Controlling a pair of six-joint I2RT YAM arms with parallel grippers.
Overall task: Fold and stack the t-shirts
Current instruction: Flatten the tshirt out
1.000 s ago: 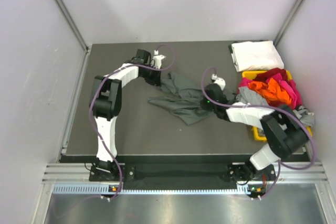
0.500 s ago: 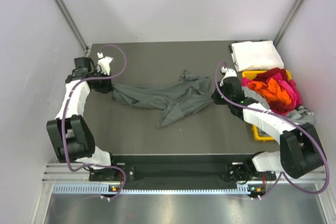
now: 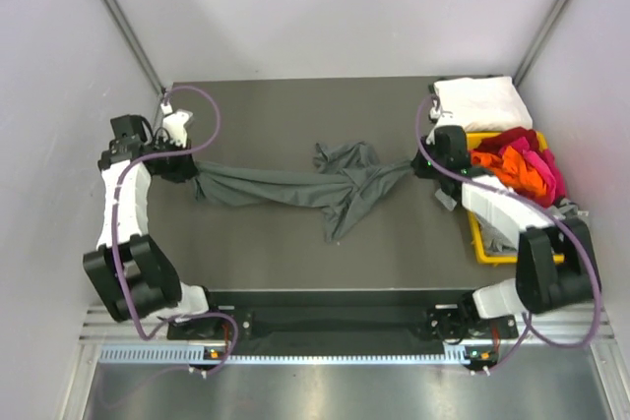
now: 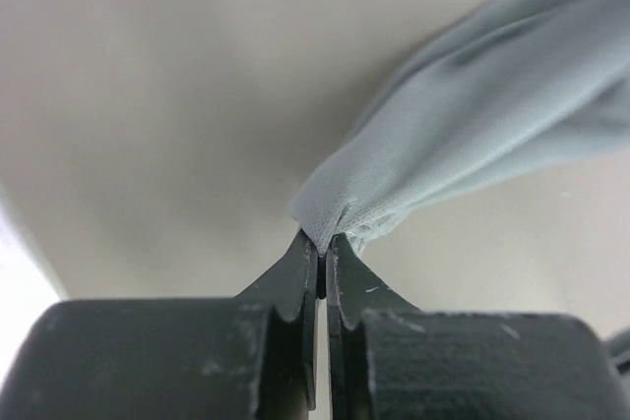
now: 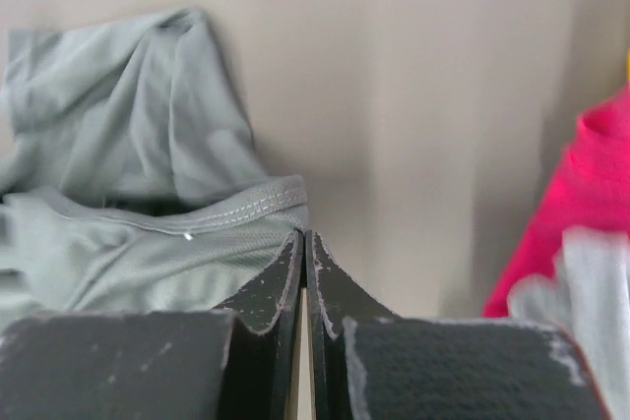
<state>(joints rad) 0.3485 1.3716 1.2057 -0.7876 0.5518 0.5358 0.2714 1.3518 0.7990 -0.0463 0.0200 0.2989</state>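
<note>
A dark grey t-shirt lies stretched in a long band across the table between my two grippers. My left gripper is shut on its left end; the left wrist view shows the cloth pinched at the gripper's tips. My right gripper is shut at the shirt's right end; in the right wrist view the stitched hem meets the gripper's tips. A folded white t-shirt lies at the back right. Orange, red and pink shirts are piled in the bin.
The yellow plastic bin stands at the right edge just behind my right arm, with light grey cloth hanging over it. Pink cloth and light grey cloth show close to the right of my right gripper. Walls enclose the table.
Both grippers have moved apart, the left one further left and the right one right and back. The grey shirt has been pulled into a longer band.
</note>
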